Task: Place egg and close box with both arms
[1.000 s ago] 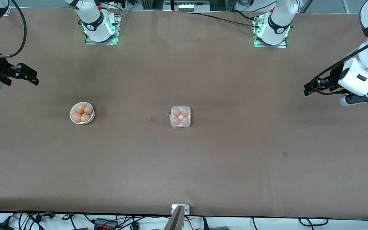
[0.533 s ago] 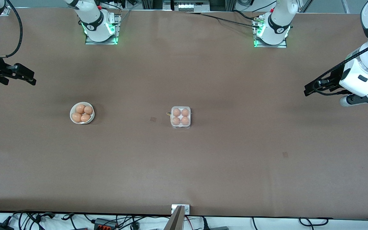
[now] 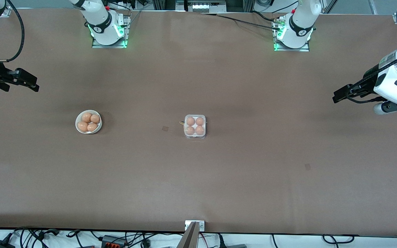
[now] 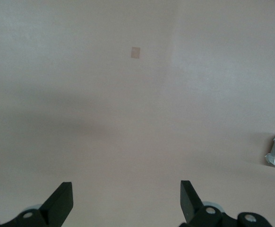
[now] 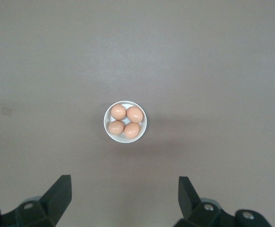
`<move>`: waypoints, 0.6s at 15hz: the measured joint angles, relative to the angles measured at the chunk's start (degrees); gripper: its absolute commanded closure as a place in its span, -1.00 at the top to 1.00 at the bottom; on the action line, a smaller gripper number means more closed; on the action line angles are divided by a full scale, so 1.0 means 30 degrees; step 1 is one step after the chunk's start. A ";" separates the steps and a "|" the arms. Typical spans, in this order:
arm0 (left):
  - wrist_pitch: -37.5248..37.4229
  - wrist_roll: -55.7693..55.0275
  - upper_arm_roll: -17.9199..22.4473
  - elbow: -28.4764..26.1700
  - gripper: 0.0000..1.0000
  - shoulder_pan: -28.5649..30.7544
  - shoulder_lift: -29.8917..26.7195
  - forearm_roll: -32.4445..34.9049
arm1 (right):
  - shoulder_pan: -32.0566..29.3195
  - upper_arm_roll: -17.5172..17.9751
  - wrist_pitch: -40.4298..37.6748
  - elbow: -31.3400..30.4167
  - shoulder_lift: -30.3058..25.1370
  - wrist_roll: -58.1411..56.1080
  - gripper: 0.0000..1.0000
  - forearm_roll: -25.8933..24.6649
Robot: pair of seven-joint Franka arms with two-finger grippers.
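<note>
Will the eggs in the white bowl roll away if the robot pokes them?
Probably only a little: the eggs are round and smooth, so they would likely wobble, but the bowl rim should keep them in. They may crack if squeezed hard.

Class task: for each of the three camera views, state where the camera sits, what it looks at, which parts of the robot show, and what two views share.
Front view: high across the table, facing both bases; shows the box at mid-table, the bowl toward the right arm's end, the left tool and the right tool.
Left wrist view: on the left wrist, looking down at bare table; its open fingertips show, the box at the frame edge.
Right wrist view: on the right wrist, above the bowl of four eggs; open fingertips show.
Shared: front and right wrist views both show the bowl.
</note>
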 measured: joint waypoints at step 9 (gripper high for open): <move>-0.1113 0.3769 0.0000 0.0640 1.00 0.0118 0.0052 -0.0013 | -0.0285 0.0132 -0.0026 -0.0021 0.0024 -0.0016 1.00 0.0000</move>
